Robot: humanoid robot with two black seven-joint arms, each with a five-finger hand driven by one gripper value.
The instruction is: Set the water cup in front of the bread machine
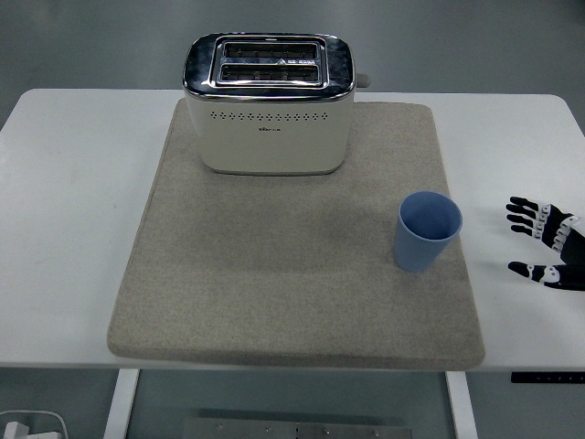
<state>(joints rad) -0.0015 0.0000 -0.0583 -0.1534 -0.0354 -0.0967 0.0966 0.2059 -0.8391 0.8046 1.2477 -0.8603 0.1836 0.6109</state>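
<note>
A blue water cup (428, 230) stands upright on the right side of a beige mat (274, 274). The cream and chrome bread machine (269, 103) sits at the back of the mat, its two slots facing up. My right hand (539, 247) hovers at the right edge of the picture, fingers spread toward the cup, holding nothing. A gap of bare table separates its fingertips from the cup. The left arm does not show.
The white table (73, 183) extends to both sides of the mat. Below its near edge a table leg and a white object on the floor show at the bottom left.
</note>
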